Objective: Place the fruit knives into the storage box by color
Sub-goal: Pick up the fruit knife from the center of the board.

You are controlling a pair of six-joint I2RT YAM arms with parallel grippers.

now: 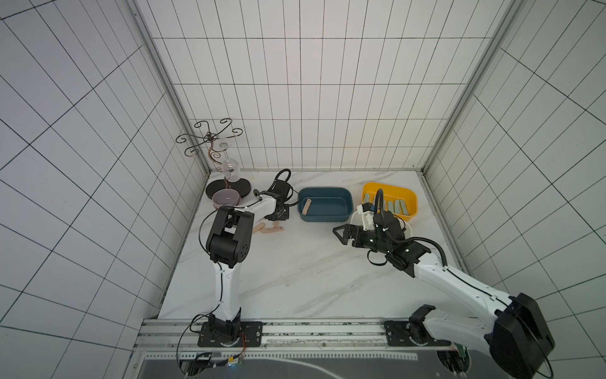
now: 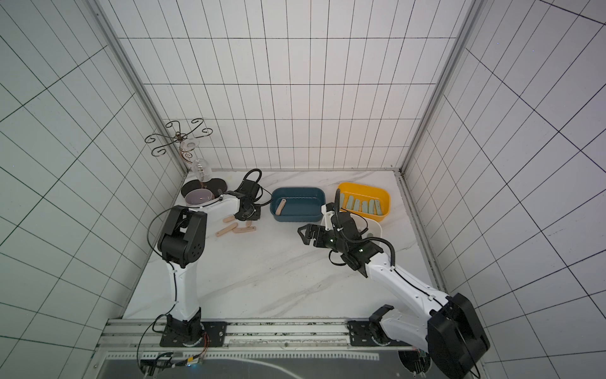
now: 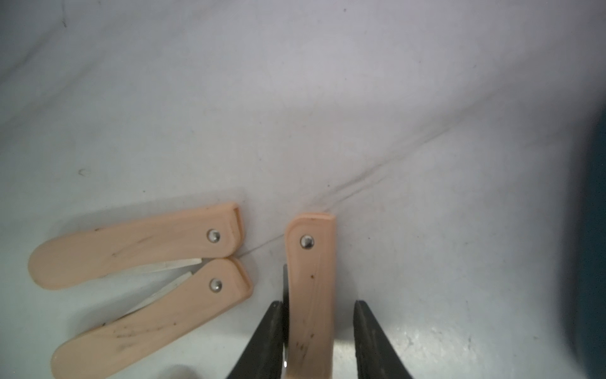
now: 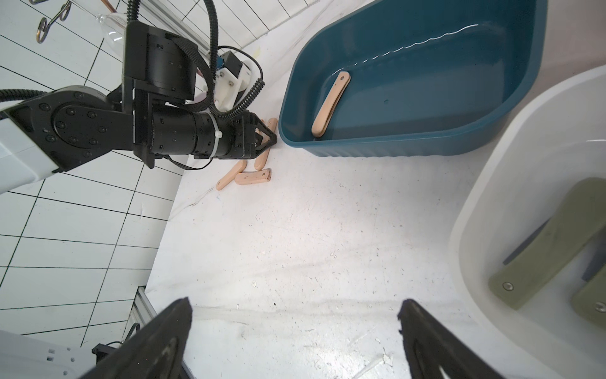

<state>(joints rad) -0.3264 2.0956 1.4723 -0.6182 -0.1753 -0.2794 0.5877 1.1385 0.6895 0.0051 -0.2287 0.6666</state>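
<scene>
A flat peach-pink knife (image 3: 310, 295), folded, with a rounded oblong plastic handle and a steel rivet, lies on the desk (image 1: 295, 269) between the left fingers (image 3: 262, 338). These black, wedge-shaped fingers are drawn in narrow around it. One touches its edge and the other stands just clear, so it is not yet clamped.

Just beside it lie two spare knives (image 3: 131, 242) of the same pink, rivet ends touching, each showing a sliver of pale blade. The desk is white, marble-veined and scuffed.

Near this group stands a glossy, ribbed blue tub (image 1: 328, 218) with one stored knife (image 1: 307, 206), also pink, lying inside. Further along, a yellow tub (image 1: 387, 187) holds a row of mint knives (image 2: 360, 206). A white tub (image 4: 482, 197) holds olive knives (image 4: 551, 242).

The right fingers (image 4: 157, 338) hang wide apart over the desk beside the white tub, holding nothing.

In the far corner behind the left arm stand a curly wire glass rack (image 1: 210, 141) and a pink bowl (image 1: 225, 198).
</scene>
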